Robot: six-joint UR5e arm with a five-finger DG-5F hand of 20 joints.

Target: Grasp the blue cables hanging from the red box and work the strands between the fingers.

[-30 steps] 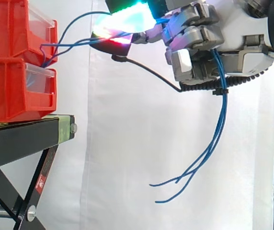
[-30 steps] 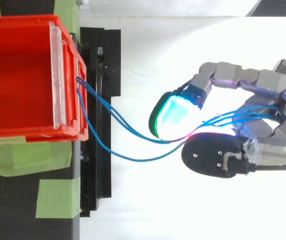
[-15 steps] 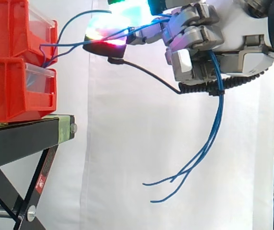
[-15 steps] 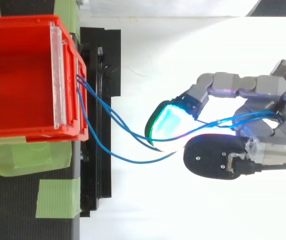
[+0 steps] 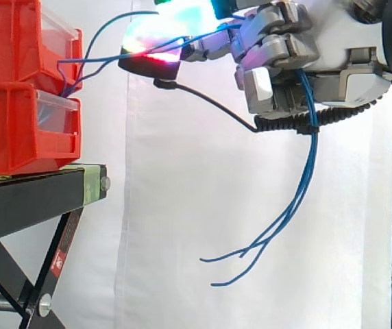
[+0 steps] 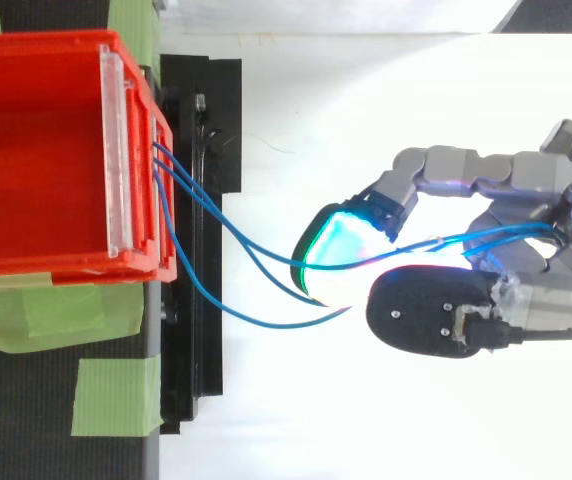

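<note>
While the blue cables (image 5: 311, 164) stretch from the front of the red box (image 5: 18, 41) across the open gap, the hand (image 5: 285, 62) clutches them, fingers curled round the strands, glowing pads (image 6: 341, 245) pressed against them (green on top, red beneath). Loose ends dangle below the palm, well apart from the black stand (image 5: 31, 199).

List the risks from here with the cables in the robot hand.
1. The cables run from the red box to the robot hand with only modest slack. Pulling farther away may yank them out or drag the box.
2. The free ends hang loose below the curled hand, so strands might slip through and drop.
3. In the top view one strand loops lower than the rest and may escape the pads.
</note>
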